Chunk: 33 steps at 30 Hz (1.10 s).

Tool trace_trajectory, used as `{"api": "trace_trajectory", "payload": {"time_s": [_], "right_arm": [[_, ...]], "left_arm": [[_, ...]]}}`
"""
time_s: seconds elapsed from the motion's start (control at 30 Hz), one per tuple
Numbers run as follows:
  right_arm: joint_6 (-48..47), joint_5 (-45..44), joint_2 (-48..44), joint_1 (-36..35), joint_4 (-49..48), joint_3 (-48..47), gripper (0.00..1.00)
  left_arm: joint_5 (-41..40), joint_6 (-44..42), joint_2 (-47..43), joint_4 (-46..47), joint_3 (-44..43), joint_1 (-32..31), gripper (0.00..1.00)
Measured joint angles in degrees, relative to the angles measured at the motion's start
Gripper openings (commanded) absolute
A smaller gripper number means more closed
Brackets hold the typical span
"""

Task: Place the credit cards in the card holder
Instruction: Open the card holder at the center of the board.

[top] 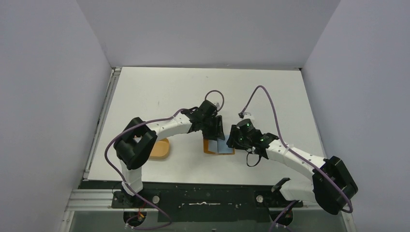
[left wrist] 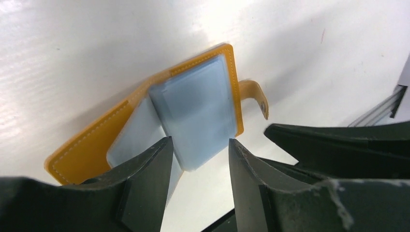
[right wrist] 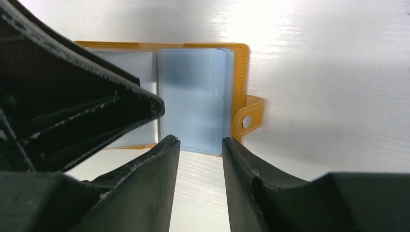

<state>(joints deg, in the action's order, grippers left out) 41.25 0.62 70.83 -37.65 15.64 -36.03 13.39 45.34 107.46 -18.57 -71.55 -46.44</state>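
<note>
From above, one card holder [top: 210, 146] lies open on the white worktop [top: 159, 92]. The left tool [top: 217, 129] is at its 12 o'clock and the right tool [top: 233, 139] at its 3 o'clock. One orange tray [top: 162, 150] sits at 9 o'clock, its contents unclear. At the left wrist, that tool's fingers stand apart and empty over the holder, which contains a stack of pale blue leaves [left wrist: 198, 111]; their number cannot be counted. At the right wrist, the tool gapes narrowly, holding nothing, with one closure tab [right wrist: 249, 118] at the holder's 3 o'clock.

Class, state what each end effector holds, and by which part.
Nothing is clearly held. Both the left end effector and the right end effector are open by the open card holder; the left one flanks its clear sleeves, contact uncertain.
</note>
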Motion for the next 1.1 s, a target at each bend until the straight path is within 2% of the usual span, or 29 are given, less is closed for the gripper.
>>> {"api": "trace_trajectory", "payload": {"time_s": [0.53, 0.63, 0.87, 1.1], "right_arm": [[-0.28, -3.43, -7.04, -0.35, 5.25, 0.46, 0.44], [-0.39, -3.41, -7.06, -0.37, 5.60, 0.48, 0.45], [-0.68, -3.39, -7.02, -0.66, 5.60, 0.48, 0.44], [-1.14, -2.49, -5.75, -0.70, 5.07, 0.48, 0.34]], "left_arm": [[-8.63, -5.14, 6.08, -7.28, -6.14, -2.60, 0.46], [-9.18, -5.57, 6.40, -7.69, -6.36, -2.75, 0.39], [-10.86, -6.62, 6.62, -8.39, -6.36, -2.93, 0.14], [-11.69, -7.04, 6.64, -8.59, -6.27, -2.93, 0.01]]}}
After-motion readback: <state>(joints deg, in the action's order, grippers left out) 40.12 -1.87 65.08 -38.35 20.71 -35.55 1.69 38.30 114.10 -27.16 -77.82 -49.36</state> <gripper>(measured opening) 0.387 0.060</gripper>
